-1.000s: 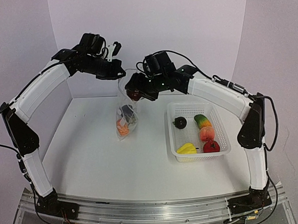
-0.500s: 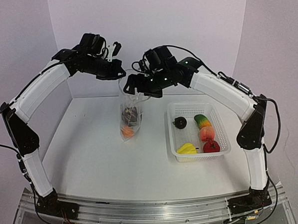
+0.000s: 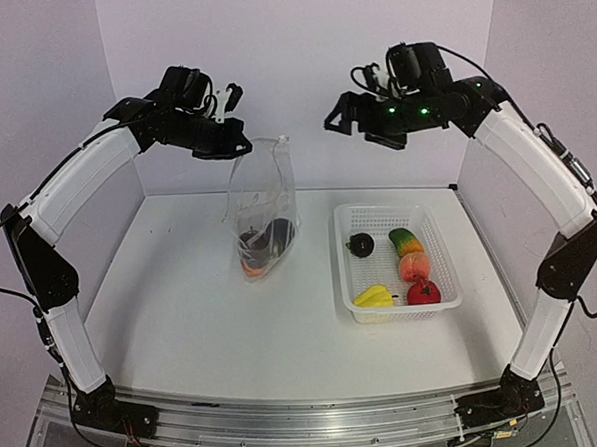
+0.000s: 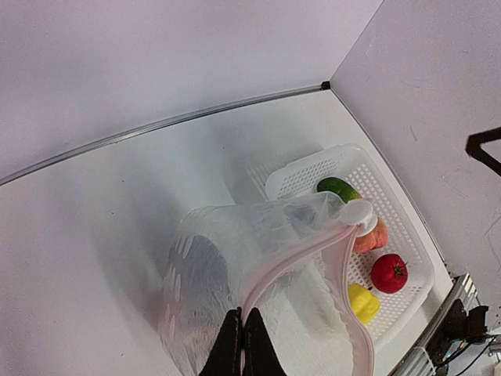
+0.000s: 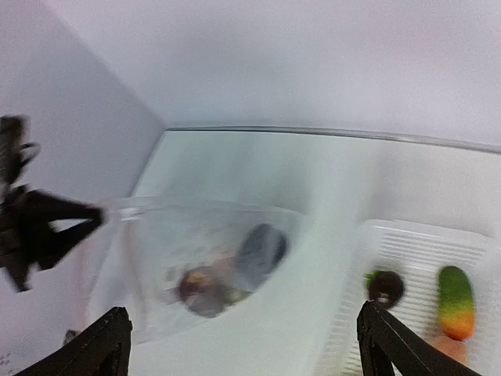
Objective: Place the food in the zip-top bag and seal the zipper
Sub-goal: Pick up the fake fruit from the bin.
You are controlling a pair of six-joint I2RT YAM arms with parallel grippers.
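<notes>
**Top external.**
- Left gripper (image 3: 236,147): raised above the tabletop (image 3: 173,310). Its jaws are pinched shut on the top edge of the zip-top bag (image 3: 262,200).
- Bag: hangs from that grip with its mouth gaping and its lower end down at the tabletop. At its bottom lie a dark eggplant (image 3: 277,233) and an orange piece (image 3: 251,269).
- Right gripper (image 3: 348,119): held high to the right of the bag and apart from it. The jaws are spread and hold nothing.
- White perforated basket (image 3: 338,271): stands on the tabletop beside the bag, to its right. It contains a dark round one (image 3: 360,244), a mango (image 3: 407,241), a peach (image 3: 414,266), a yellow pepper (image 3: 373,297) and a red tomato (image 3: 423,293).

**Left wrist.**
- The jaws are closed together at the lower edge of the view, gripping the bag's rim.
- The zipper (image 4: 291,262) shows as a pale strip. It curves away from the grip and loops back around the open mouth, unsealed.
- The basket lies beyond the bag, with the mango, peach, tomato and pepper visible.

**Right wrist (blurred).**
- The fingers sit at the two lower corners of the view, jaws wide with nothing between them.
- The bag is below and to the left. The eggplant and a reddish round piece (image 5: 196,286) are inside it.
- The left gripper is at the bag's left rim.
- The basket is at lower right.
</notes>
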